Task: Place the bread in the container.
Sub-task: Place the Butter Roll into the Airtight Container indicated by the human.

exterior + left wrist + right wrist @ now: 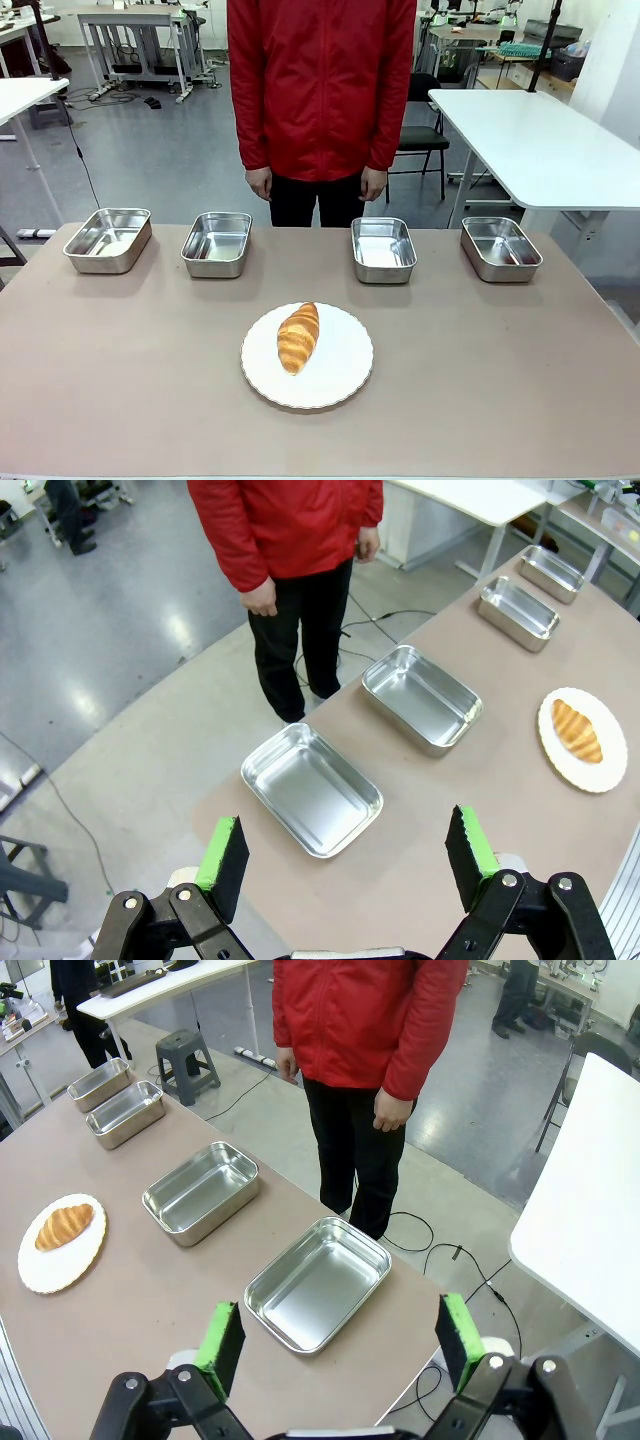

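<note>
The bread (298, 337), a golden-brown ridged roll, lies on a round white plate (340, 385) in the middle of the brown table. Several shiny steel containers stand in a row along the far edge; which one is meant I cannot tell. In the left wrist view my left gripper (345, 845) hangs open and empty, high above the leftmost container (312, 790), with the bread (577, 730) far off to its right. My right gripper (338, 1335) is open and empty above the rightmost container (318, 1285), and the bread (64, 1226) lies far to its left.
A person in a red jacket stands at the far edge between the two middle containers (217, 243) (383, 249), hands (259, 183) hanging at the sides. The outer containers (108, 240) (500, 248) sit near the table's corners. A white table (540, 140) stands behind on the right.
</note>
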Available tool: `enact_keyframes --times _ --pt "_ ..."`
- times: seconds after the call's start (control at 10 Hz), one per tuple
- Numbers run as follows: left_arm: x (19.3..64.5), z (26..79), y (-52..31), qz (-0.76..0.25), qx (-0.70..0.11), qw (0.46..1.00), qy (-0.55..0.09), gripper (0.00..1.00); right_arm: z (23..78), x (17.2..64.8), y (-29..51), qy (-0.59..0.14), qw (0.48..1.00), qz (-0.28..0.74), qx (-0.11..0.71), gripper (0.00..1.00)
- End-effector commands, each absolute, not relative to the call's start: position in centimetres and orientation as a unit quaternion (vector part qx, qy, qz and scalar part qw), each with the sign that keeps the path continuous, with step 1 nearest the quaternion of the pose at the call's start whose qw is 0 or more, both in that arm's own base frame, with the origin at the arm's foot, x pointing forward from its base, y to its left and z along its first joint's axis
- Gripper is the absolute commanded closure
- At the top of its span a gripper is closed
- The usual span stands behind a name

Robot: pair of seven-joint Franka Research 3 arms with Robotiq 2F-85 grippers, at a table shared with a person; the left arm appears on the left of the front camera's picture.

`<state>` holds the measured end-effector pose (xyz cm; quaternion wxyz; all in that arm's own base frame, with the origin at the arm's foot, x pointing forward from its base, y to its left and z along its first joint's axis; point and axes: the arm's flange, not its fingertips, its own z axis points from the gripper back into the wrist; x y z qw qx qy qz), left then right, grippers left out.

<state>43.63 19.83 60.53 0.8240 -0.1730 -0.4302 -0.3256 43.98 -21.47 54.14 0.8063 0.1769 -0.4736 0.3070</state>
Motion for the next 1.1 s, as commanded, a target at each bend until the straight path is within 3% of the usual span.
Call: enact_keyframes --times 0.0,1.0 --pt "43.57 60.49 19.84 -0.329 -0.171 0.823 -0.431 0.0 54.22 43.94 -21.45 -0.475 0.805 0.309 0.175 0.0" --pt "43.57 60.49 19.84 -0.329 -0.171 0.823 -0.431 0.0 54.22 43.94 -21.45 -0.475 0.805 0.309 0.175 0.0"
